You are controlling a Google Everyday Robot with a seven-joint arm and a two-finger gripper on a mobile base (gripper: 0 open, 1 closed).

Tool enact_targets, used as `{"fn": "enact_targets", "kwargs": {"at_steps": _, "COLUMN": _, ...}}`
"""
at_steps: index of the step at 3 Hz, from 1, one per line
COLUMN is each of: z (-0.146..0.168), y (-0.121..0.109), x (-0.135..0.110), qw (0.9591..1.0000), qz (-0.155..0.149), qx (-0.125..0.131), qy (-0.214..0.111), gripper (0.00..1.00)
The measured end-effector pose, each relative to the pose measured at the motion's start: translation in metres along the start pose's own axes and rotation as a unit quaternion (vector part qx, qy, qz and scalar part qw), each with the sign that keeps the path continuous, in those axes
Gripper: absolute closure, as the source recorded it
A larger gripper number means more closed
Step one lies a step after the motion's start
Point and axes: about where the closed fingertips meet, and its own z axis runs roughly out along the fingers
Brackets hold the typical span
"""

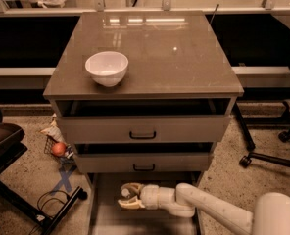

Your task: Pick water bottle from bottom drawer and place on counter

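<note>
- on top of the cabinet, the counter (pixel 174 48) is a glossy slab, with a white bowl (pixel 107 67) near its left front corner.
- under the two upper drawers, the bottom drawer (pixel 135 222) stands pulled out.
- the gripper (pixel 128 197) lies low inside that drawer, reaching in from the right; it has closed on the water bottle.
- the water bottle (pixel 127 193) shows only as a small pale shape at the gripper's tip. it is probably light, thin-walled and slick, so hold it gently.

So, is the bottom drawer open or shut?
Open: the bottom drawer is pulled out, its floor showing, with the gripper inside it.
</note>
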Motion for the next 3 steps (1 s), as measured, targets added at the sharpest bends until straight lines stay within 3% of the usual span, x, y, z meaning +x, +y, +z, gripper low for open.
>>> {"fn": "enact_targets", "kwargs": {"at_steps": 1, "z": -0.023, "y": -0.013, "x": -0.089, "qw": 0.9988, "qz": -0.006, "qx": 0.049, "qy": 0.005, "gripper": 1.00}}
{"fn": "enact_targets", "kwargs": {"at_steps": 3, "z": -0.061, "y": 0.002, "x": -0.237, "qw": 0.9925, "qz": 0.000, "qx": 0.121, "qy": 0.019, "gripper": 1.00}}
